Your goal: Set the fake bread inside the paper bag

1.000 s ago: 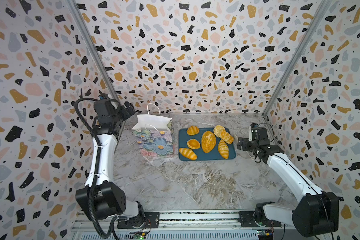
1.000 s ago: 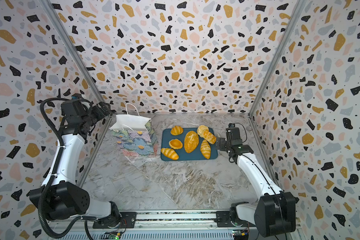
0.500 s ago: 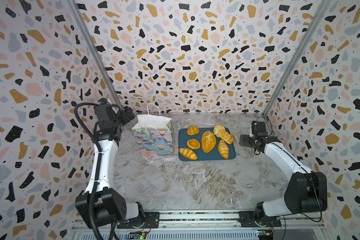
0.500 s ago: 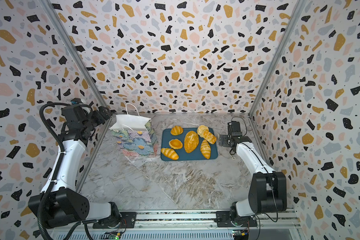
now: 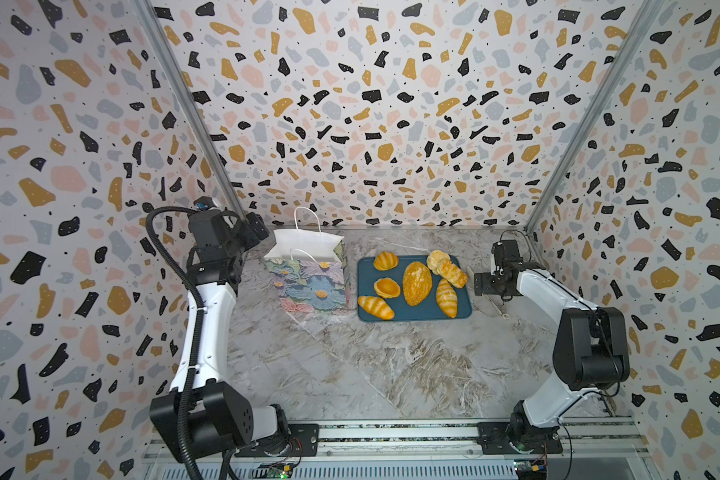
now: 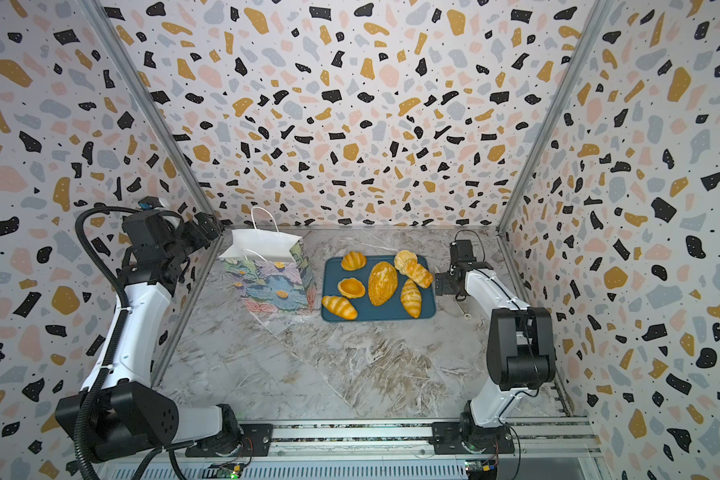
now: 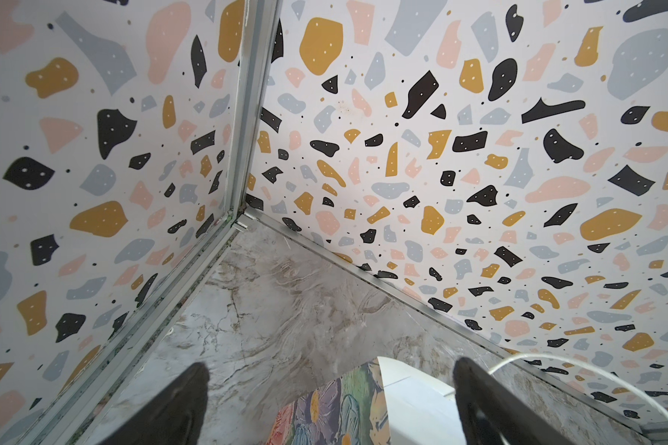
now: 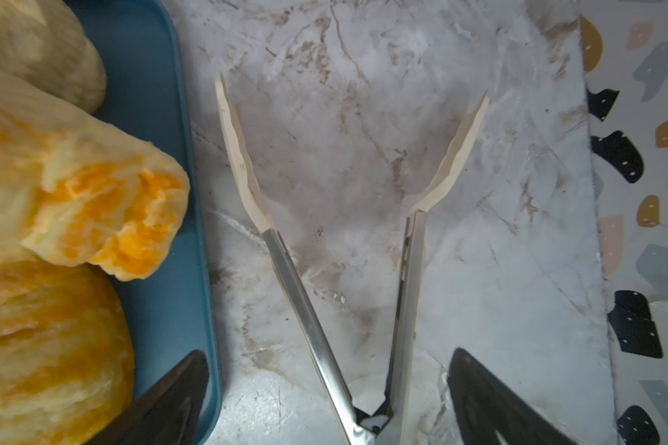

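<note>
- The bread (image 5: 416,282) lies on the tray (image 5: 416,314). The bag (image 5: 308,286) stands upright and open just beside it, at the tray's 9 o'clock.
- Tongs (image 8: 301,296) lie flat on the table (image 5: 371,365) at the tray's 3 o'clock, sprung apart.
- The right gripper (image 8: 328,360) hangs over their hinge end, empty, with its jaws spread wide outside both steel arms.
- To my eye the step is picking up the tongs. Drop straight down, keep one pad outside each arm a little ahead of the hinge, and close gently so they neither skid into the tray nor snap shut.
- The left gripper (image 5: 257,227) hovers at the bag's 10 o'clock, spread wide and empty.
- Since a second ago the right arm (image 5: 558,291) has folded, with its elbow lowered. The left has barely shifted, and the bread and bag are unmoved.
</note>
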Tool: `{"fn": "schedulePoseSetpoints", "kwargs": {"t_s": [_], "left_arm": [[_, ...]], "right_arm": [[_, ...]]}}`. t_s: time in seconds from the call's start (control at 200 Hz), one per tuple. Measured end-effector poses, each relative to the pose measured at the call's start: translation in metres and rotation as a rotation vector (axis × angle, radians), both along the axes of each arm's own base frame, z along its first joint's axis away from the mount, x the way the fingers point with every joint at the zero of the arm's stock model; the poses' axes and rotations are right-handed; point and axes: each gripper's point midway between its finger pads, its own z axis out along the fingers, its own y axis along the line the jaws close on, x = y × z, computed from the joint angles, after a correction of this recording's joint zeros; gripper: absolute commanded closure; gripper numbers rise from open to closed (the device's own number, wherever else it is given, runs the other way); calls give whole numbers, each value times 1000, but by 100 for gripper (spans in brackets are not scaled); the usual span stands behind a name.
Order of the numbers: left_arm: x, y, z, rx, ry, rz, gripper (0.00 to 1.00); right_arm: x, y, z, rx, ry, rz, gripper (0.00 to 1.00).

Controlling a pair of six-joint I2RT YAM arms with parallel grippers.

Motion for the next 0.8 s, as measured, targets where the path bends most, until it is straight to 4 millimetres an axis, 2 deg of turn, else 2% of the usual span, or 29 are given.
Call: {"fn": "schedulePoseSetpoints", "kwargs": {"t_s": [0.2,0.34,0.661,0.801], "left_arm": [[1,-1,-3,-2,-3,-5,0],[1,-1,-4,-4,-2,-7,0],[2,0,-7,-7,-1,-5,0],[2,1,-7,-7,-2,-2,0]], "right_arm": [[-2,-12,-20,6,53,-29,1],[-3,-17,-26,7,68,-43,1],[-4,-17,-45,17,115,-42,1],[1,-18,-50,21,126,-44,1]]}}
